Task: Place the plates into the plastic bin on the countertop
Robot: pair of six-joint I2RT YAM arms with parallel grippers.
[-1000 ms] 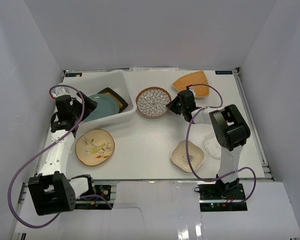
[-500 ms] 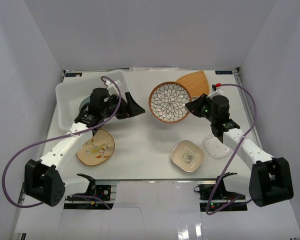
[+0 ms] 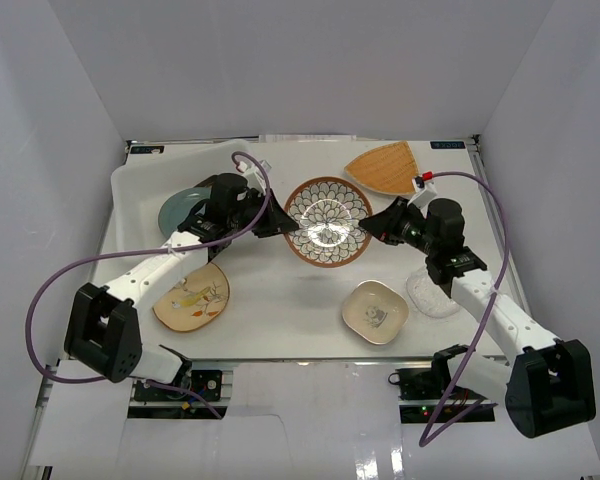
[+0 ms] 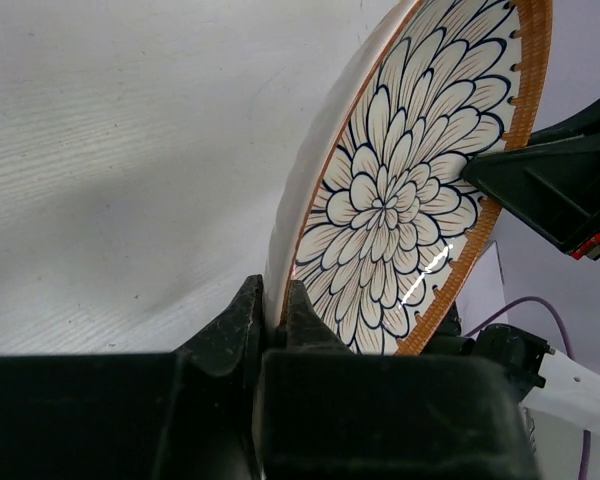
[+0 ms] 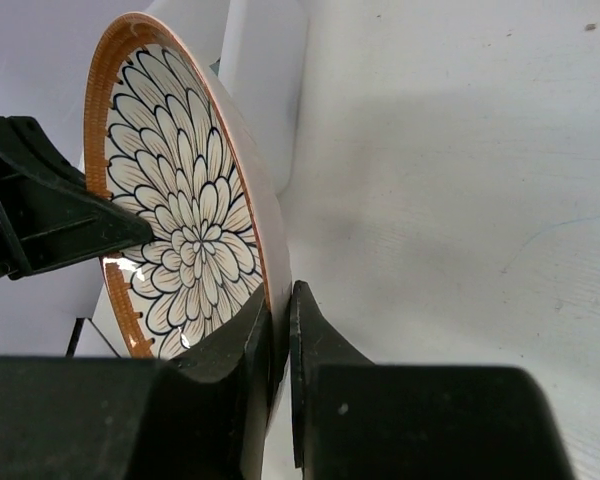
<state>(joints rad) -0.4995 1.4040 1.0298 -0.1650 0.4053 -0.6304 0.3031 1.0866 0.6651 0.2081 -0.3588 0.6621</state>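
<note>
Where the left arm (image 3: 155,265) crosses the plastic bin (image 3: 135,200), the bin's right wall and near corner are hidden in the top view, and only part of the teal plate (image 3: 178,208) lying inside it can be seen. Whatever else lies in the bin behind the arm cannot be made out. The clear glass plate (image 3: 423,295) is partly covered by the right arm (image 3: 485,300), and its outline is faint against the tabletop (image 3: 280,290). In both wrist views the petal-patterned plate (image 3: 327,222) is cut off by the picture edge or by the tool bodies.

The petal-patterned plate is gripped at opposite sides of its brown rim. The left tool (image 3: 283,224) is clamped narrowly on the left rim, its fingers (image 4: 242,310) pressed against both faces. The right tool (image 3: 370,226) is pinched likewise on the right rim, as seen in the right wrist view (image 5: 280,322). The plate is held just right of the bin, nearer than the orange fan-shaped plate (image 3: 383,167); a shadow is cast on the tabletop under its near edge. Its patterned face is turned upward, toward the top camera, and the diameter between the two grips runs left to right across the tabletop.

The cream painted plate (image 3: 192,296) and the small cream square plate (image 3: 374,311) are laid flat near the front edge.
</note>
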